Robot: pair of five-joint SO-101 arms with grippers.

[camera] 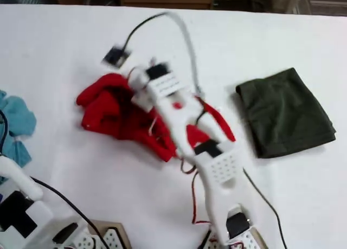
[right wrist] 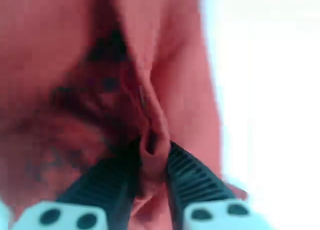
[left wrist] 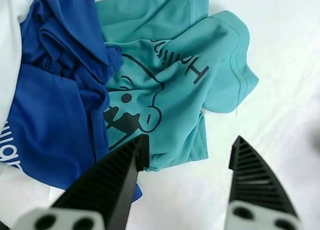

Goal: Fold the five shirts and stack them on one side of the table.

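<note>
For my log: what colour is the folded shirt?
Dark green; the folded shirt shows best in the high view.

Centre: crumpled shirt [camera: 108,110]; right: folded shirt [camera: 284,113]; far left: pile [camera: 16,121].

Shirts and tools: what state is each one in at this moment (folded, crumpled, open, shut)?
red shirt: crumpled, not folded, a fold pinched in the right tool
dark green shirt: folded, lying flat on the table, apart from the red shirt
teal shirt: unfolded, rumpled
blue shirt: unfolded, bunched against the teal shirt
left tool: open, holding nothing, over the teal shirt's edge
right tool: shut on the red shirt
</note>
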